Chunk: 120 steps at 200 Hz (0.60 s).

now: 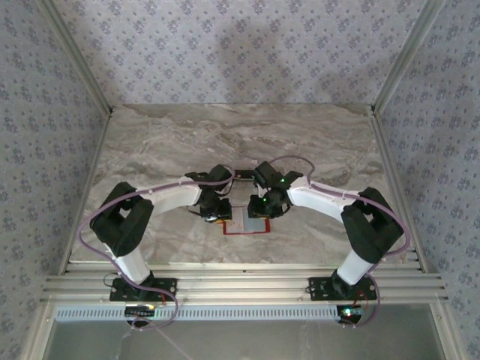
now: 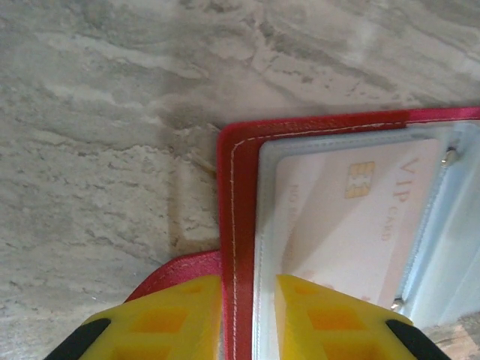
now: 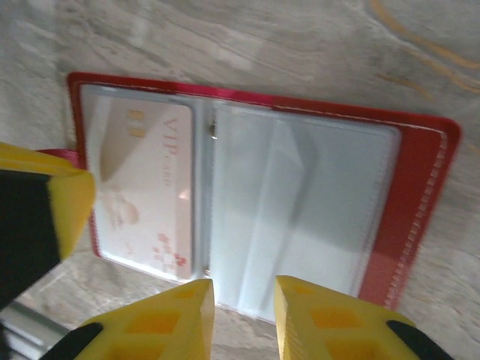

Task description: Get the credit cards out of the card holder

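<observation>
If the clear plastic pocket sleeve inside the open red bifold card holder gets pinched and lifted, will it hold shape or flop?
Probably floppy: the clear plastic pocket sleeve already shows creases and a raised fold. Likely slippery, given its glossy sheen. The pale pink VIP card in the neighbouring pocket looks flat and stiff, so it may slide free.

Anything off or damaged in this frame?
Nothing spilled or broken. The card holder lies open on the table, a credit card squarely in one pocket. Only the clear sleeve beside it shows a diagonal crease.
</observation>
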### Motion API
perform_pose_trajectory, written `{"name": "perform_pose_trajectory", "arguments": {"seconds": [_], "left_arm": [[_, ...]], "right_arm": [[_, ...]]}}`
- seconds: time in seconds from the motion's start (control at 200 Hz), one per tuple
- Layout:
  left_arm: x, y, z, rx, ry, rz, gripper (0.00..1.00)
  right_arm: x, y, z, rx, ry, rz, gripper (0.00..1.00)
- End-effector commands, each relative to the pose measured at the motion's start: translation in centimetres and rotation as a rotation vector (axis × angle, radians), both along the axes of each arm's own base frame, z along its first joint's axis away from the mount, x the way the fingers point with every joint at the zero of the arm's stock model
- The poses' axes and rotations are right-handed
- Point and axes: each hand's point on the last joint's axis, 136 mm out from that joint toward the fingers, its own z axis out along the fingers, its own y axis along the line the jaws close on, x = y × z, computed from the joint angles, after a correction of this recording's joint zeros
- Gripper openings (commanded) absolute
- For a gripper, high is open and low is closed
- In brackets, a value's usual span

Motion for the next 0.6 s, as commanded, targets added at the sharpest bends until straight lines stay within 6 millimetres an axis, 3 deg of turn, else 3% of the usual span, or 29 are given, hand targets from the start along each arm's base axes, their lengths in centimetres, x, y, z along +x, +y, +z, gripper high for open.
{"name": "perform_pose_trajectory", "arguments": {"seconds": [0.0, 0.235, 0.595], "left_arm": [[-0.2, 0.2, -0.7, 0.003, 0.019, 0.0, 0.25], [-0.6, 0.7, -1.5, 0.015, 0.039, 0.0, 0.23], [-0.8, 1.1, -1.7, 0.024, 0.051, 0.0, 0.21]], "right_arm": [[0.4, 2.3, 0.3, 0.13, 0.033, -0.009, 0.27], [0.8, 3.5, -0.9, 0.175, 0.07, -0.013, 0.22], [0.4, 2.8, -3.2, 0.14, 0.107, -0.025, 0.18]]}}
